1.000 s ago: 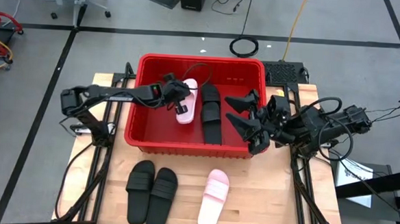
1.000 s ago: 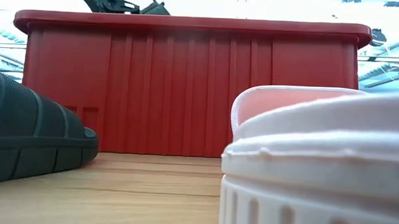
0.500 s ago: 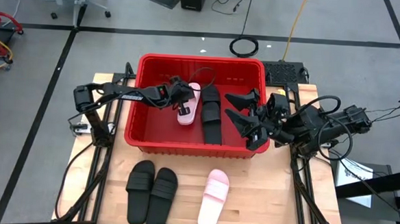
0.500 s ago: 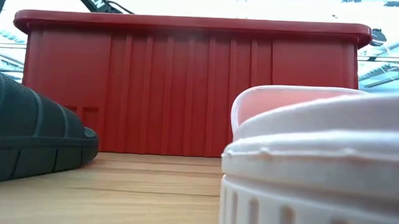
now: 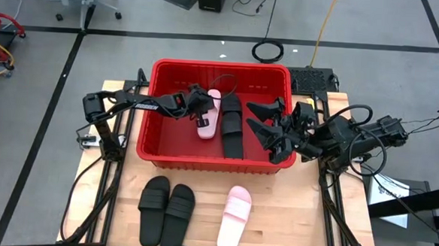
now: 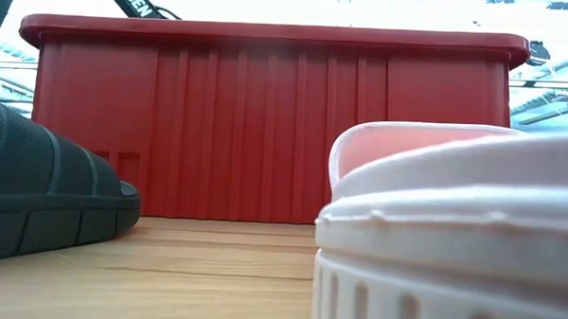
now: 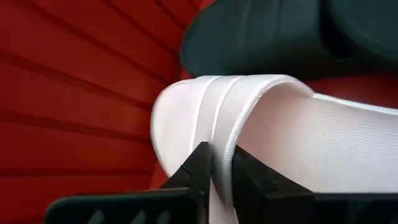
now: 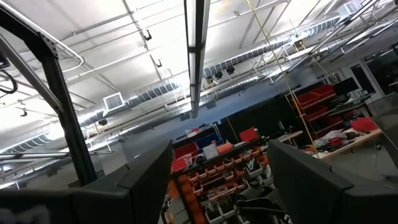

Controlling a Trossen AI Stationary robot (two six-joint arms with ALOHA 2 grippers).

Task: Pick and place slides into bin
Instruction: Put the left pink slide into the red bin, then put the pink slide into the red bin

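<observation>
The red bin (image 5: 159,120) stands at the table's far middle; its near wall fills the low view (image 6: 266,121). My left gripper (image 5: 198,107) reaches into it from the left, shut on a pale pink slide (image 5: 208,113), which lies beside a black slide (image 5: 231,125) on the bin's floor. My right gripper (image 5: 267,124) hovers open and empty over the bin's right part, its fingers spread wide in the right wrist view (image 8: 217,180). Two black slides (image 5: 166,210) and one pale pink slide (image 5: 235,208) lie flat on the table in front of the bin. My left gripper (image 7: 219,171) pinches the edge of the pale pink slide's wide strap (image 7: 221,149) between its two fingertips (image 7: 198,167). The fingers come slanting down from the table's left side. The slide sits low in the bin against a black slide (image 7: 267,37); whether its sole rests on the floor I cannot tell.
The near black slide (image 6: 37,189) and the near pale pink slide (image 6: 452,232) crowd the low view. Bare wood shows to the left and right of the slides at the table's front. Cables and a power box (image 5: 310,75) lie behind the bin.
My left arm has reached a little farther toward the table's right inside the bin, carrying the pale pink slide slightly that way, still shut on it. My right gripper has drifted slightly toward the far-left over the bin's right wall, staying open.
</observation>
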